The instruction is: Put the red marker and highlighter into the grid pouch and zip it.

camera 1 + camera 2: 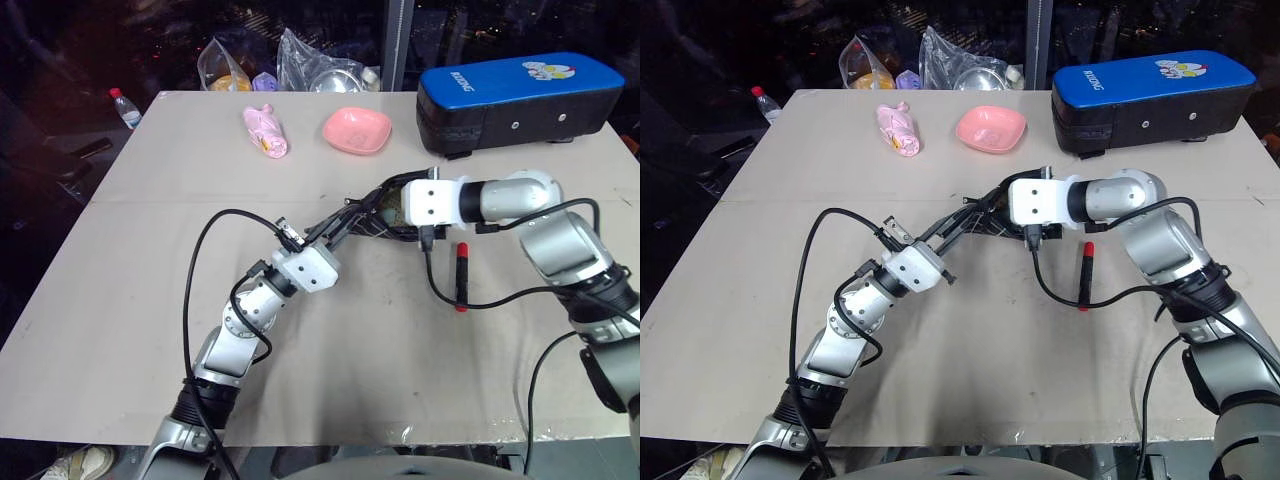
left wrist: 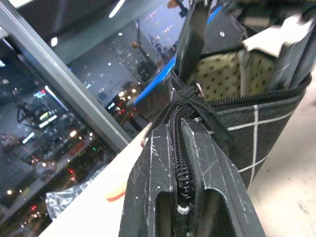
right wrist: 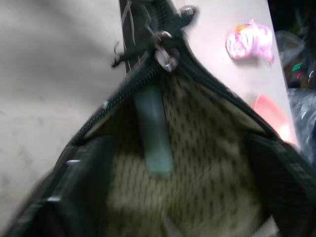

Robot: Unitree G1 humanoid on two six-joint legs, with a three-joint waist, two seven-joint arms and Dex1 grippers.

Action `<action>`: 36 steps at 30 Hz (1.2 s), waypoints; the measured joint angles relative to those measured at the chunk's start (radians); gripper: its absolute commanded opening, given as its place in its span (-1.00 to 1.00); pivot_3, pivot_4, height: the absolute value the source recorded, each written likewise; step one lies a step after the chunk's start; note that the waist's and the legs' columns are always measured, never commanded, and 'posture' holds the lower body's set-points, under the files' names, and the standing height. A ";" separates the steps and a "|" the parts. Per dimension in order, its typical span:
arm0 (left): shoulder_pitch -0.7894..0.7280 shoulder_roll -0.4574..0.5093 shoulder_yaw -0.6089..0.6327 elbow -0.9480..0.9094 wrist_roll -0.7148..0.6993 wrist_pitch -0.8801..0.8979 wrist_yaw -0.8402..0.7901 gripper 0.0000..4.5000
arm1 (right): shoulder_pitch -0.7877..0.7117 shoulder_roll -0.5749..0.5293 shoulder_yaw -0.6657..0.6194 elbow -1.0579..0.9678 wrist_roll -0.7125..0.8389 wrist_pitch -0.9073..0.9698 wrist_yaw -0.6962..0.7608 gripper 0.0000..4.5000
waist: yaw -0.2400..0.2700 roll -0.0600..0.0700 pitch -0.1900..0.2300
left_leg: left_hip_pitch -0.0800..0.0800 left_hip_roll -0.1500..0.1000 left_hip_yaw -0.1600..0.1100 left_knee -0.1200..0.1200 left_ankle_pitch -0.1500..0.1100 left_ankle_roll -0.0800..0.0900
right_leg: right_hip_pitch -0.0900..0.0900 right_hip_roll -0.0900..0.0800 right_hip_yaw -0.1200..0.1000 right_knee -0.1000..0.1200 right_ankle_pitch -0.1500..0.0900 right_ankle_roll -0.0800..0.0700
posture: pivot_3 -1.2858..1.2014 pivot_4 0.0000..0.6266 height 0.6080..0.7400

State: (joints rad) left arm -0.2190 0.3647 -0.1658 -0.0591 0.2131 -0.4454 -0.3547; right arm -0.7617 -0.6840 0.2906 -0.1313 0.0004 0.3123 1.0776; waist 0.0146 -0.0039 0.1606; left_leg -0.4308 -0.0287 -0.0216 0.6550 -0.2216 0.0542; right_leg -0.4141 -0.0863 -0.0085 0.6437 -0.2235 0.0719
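Beige table (image 1: 150, 300) runs back to a dark window. Mid-table the grid pouch (image 2: 256, 128) is held up between the 2 arms, its mouth gaping and its dotted lining showing.

Left gripper (image 1: 345, 222) comes in from the near left, its 2 fingers (image 2: 158, 187) pressed together on the pouch's zipper end, the teeth running straight between them.

Right gripper (image 1: 392, 205) reaches in from the right, down into the pouch's mouth. Its jaws are spread wide, one finger (image 3: 81, 182) against each side of the opening, and they grip nothing that I can make out.

Inside the pouch, the highlighter (image 3: 154, 133) lies on the lining, pale green, just under the metal zipper pull (image 3: 165, 54).

Red marker (image 1: 461, 276) lies on the table just right of the pouch, near the right forearm, apart from both grippers.

Along the far edge sit a pink toy (image 1: 265, 131), a pink bowl (image 1: 356, 130) and a blue-topped black case (image 1: 515, 100); a small bottle (image 1: 125, 107) stands off the far left corner.
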 measured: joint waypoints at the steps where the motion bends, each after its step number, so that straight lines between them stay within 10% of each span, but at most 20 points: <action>1: 0.002 0.004 0.000 0.001 -0.001 0.007 -0.008 -1.00 | 0.021 -0.034 -0.057 -0.068 0.090 0.106 0.034 0.97 | 0.001 0.000 0.000 | -0.001 0.000 -0.001 0.000 0.000 0.000 | 0.000 0.000 0.000 0.000 0.000 0.000 | 0.03 -0.52 0.82; 7: 0.010 0.005 -0.001 0.003 -0.010 0.023 -0.021 -1.00 | 0.176 -0.097 -0.315 -0.333 0.325 0.541 -0.041 0.97 | 0.001 -0.002 -0.002 | 0.001 0.002 -0.003 0.000 0.000 0.000 | 0.003 -0.006 -0.002 -0.001 0.000 -0.001 | 0.03 -0.52 0.82; 13: 0.014 0.004 -0.002 0.004 -0.018 0.024 -0.036 -1.00 | 0.437 0.094 -0.457 -0.532 0.353 0.942 -0.348 0.97 | 0.001 -0.001 -0.002 | 0.000 0.001 -0.003 0.000 0.000 0.000 | 0.001 -0.006 -0.002 0.000 0.000 -0.001 | 0.03 -0.52 0.82; 25: 0.015 0.004 -0.003 0.005 -0.018 0.024 -0.045 -1.00 | 0.703 0.302 -0.432 -0.669 0.298 1.044 -0.692 0.97 | -0.001 -0.002 -0.002 | 0.001 0.000 -0.003 0.001 0.001 0.000 | 0.003 0.000 -0.002 0.000 0.000 0.000 | 0.03 -0.52 0.82; 30: 0.020 -0.006 -0.004 0.005 -0.019 0.024 -0.044 -1.00 | 0.728 0.376 -0.421 -0.623 0.276 1.002 -0.771 0.22 | -0.003 -0.003 -0.003 | 0.003 0.000 -0.003 0.001 0.001 -0.001 | 0.004 0.001 -0.002 0.000 0.000 0.000 | 0.03 -0.52 0.82; 36: 0.023 -0.017 -0.003 0.005 -0.019 0.027 -0.040 -1.00 | 0.683 0.169 -0.376 -0.609 0.308 1.016 -0.707 -0.88 | -0.003 -0.002 -0.003 | 0.003 0.000 -0.003 0.001 0.001 0.000 | 0.004 0.001 -0.002 0.000 0.000 0.000 | 0.03 -0.52 0.82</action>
State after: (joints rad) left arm -0.1960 0.3473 -0.1691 -0.0542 0.1944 -0.4183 -0.3944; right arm -0.0783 -0.5150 -0.0852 -0.7406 0.3088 1.3285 0.3702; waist 0.0121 -0.0063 0.1577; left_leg -0.4282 -0.0289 -0.0244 0.6563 -0.2209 0.0537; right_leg -0.4099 -0.0854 -0.0106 0.6437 -0.2236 0.0716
